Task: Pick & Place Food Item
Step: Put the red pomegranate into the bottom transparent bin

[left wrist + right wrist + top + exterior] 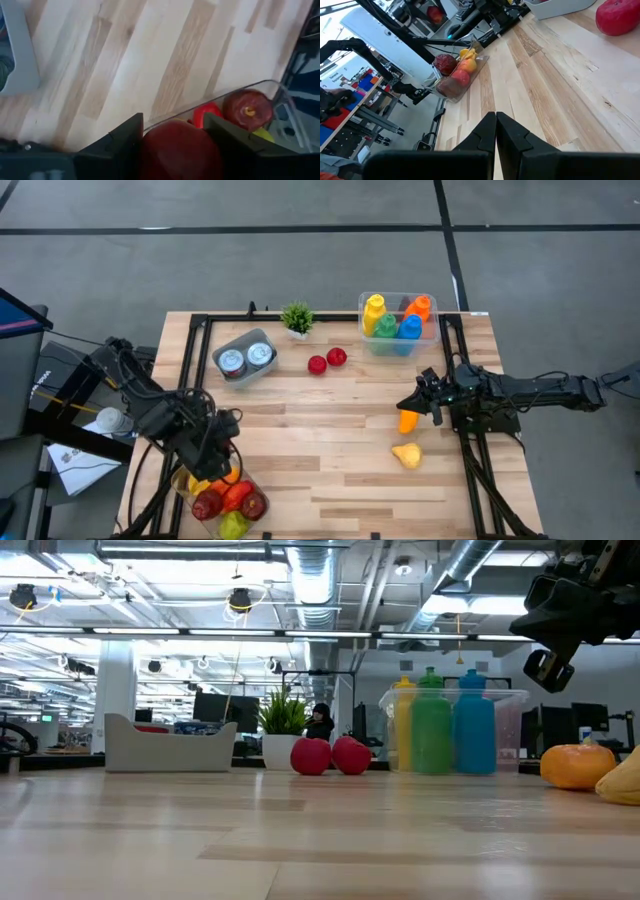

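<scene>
My left gripper is at the table's near left corner, over a clear container that holds several fruits. It is shut on a dark red round fruit. Inside the container lie a red piece, a red apple and a yellow-green piece. My right gripper is shut on nothing and hangs above the table, just beyond an orange fruit. A yellow pear lies nearer the near edge. My left gripper pinches the dark red fruit between its two fingers, one on each flank of the fruit. The fruit fills the gap between them. It sits over the container's rim; it is held clear of the fruits below.
Two red round items lie mid-table. A clear bin with coloured bottles stands at the far right, a small potted plant at the far edge, and a grey tray with two cans left of centre. Bare wood stretches between the arms.
</scene>
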Available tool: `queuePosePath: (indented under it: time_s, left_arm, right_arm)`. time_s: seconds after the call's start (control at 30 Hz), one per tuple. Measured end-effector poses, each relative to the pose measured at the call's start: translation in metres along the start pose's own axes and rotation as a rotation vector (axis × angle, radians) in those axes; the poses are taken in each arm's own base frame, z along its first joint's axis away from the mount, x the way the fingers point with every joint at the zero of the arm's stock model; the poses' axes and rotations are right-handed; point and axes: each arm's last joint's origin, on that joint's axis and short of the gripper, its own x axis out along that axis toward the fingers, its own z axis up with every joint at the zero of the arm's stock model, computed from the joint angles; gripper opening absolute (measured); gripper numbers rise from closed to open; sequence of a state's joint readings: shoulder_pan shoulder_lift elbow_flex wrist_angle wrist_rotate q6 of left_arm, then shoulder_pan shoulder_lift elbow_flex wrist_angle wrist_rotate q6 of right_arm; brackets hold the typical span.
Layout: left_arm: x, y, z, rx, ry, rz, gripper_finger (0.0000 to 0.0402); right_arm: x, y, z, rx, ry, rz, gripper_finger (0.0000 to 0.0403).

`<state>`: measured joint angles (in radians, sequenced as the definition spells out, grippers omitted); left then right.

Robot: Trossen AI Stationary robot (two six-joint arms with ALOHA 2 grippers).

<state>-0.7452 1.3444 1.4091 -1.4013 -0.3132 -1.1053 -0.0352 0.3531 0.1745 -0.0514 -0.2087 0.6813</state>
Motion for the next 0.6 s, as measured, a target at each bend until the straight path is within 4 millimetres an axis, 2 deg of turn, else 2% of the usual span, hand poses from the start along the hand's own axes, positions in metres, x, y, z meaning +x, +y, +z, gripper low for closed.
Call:
queuePosePath:
  time_s: [0.13,0.43,0.6]
  left_arm:
    - [0.015,-0.002,-0.01,-0.005,0.026,0.018,0.0191]
    - [0.074,0.001,-0.041,-0.039,0.24,0.02,0.0199]
    - [0.096,0.003,-0.052,-0.045,0.312,-0.01,0.0192]
  right_arm:
    - [0.0,0.0,0.0,0.0,0.0,0.0,0.0006]
    - [0.0,0.0,0.0,0.0,0.0,0.0,0.0006]
    - [0.0,0.0,0.0,0.0,0.001,0.0,0.0006]
